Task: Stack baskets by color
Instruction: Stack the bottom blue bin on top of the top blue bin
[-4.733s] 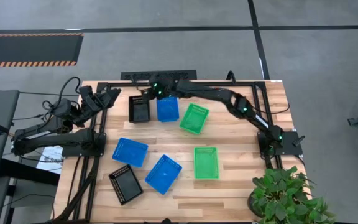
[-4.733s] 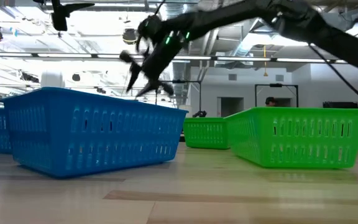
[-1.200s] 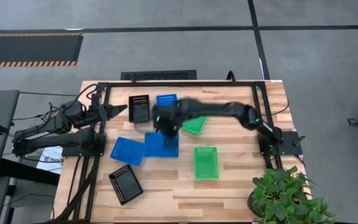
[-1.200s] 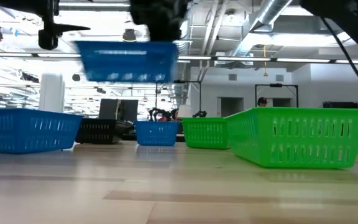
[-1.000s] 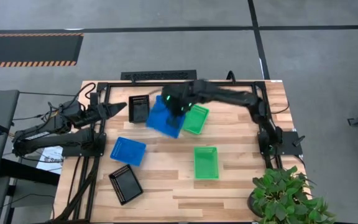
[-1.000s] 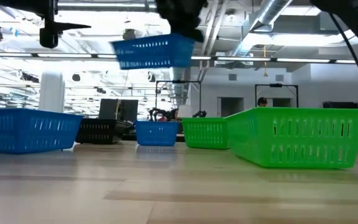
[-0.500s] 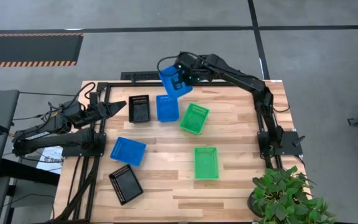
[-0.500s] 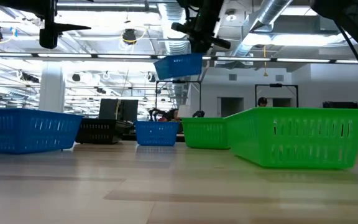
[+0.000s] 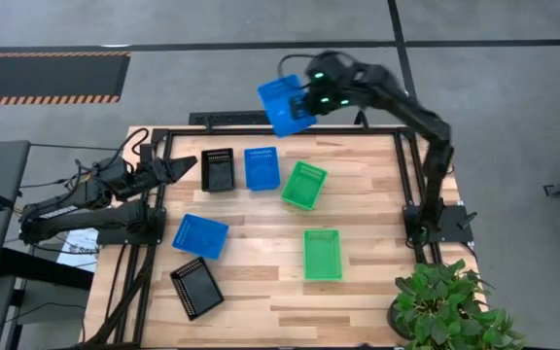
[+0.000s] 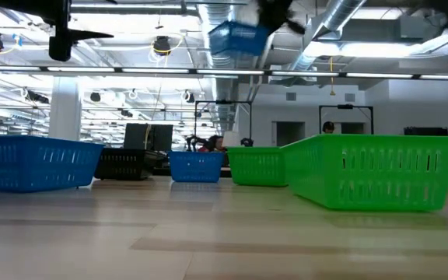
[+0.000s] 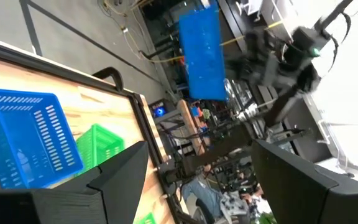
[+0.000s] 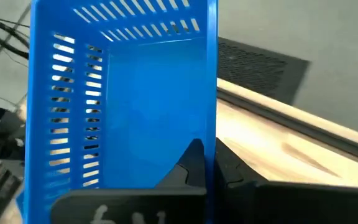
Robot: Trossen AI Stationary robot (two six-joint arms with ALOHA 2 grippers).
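Observation:
My right gripper (image 9: 309,97) is shut on a blue basket (image 9: 285,105) and holds it high in the air over the table's far edge; the low view shows the basket (image 10: 238,37) near the ceiling line. On the table a black basket (image 9: 218,169), a blue basket (image 9: 262,167) and a green basket (image 9: 303,185) rest on their bottoms in a far row. Nearer lie a blue basket (image 9: 202,236), a green basket (image 9: 322,254) and a black basket (image 9: 196,287). My left gripper (image 9: 191,162) waits open at the table's left, level, touching nothing. My right gripper pinches one side wall of the blue basket at its rim (image 12: 211,134), with one finger (image 12: 190,163) inside the basket and the other (image 12: 230,174) outside. The fingers slant down from the right. The basket is lifted clear and tilted, its open side toward the wrist camera.
The black frame rail (image 9: 261,131) runs along the table's far edge under the held basket. A potted plant (image 9: 445,306) stands at the near right corner. Bare wood (image 9: 377,194) lies between the green baskets and the right arm's base.
My right gripper has shut on the blue basket and carried it up and toward the table's far edge, from the near row of baskets to beyond the edge and a little right. The wrist has rolled, and the basket has turned about and tilted with it. The gripper is now shut on it.

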